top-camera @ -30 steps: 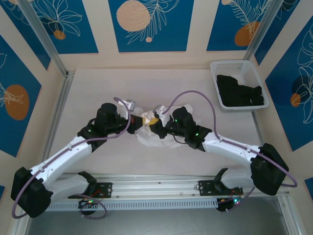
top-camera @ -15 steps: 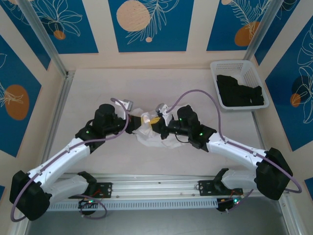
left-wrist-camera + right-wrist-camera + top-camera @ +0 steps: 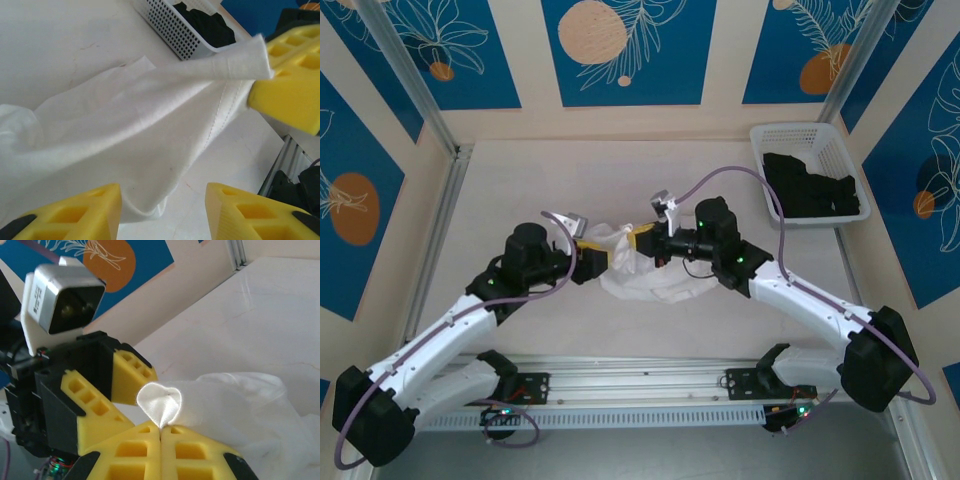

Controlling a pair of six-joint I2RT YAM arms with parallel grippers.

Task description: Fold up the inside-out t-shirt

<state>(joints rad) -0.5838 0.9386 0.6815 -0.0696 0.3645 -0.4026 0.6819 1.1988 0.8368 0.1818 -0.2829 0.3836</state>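
At the near edge of the counter [image 3: 620,335] the 2 arms reach inward toward each other and meet over its middle. The left end effector [image 3: 164,196] is open: its 2 yellow fingers [image 3: 75,212] stand wide apart, and the white t-shirt [image 3: 125,135] stretches across the gap just beyond them, not pinched. The right end effector [image 3: 160,431] faces it from the other side, fingers pressed together on a small fold at the shirt's edge — the fold bulges above the tips as a rounded loop. From that pinched point the cloth hangs taut and lifted, with a stitched seam running down it. The rest of the shirt lies crumpled on the counter below and between the 2 end effectors. Farther back, at the right rear corner, a white plastic basket [image 3: 798,135] holds a black garment [image 3: 810,190], well apart from the shirt.
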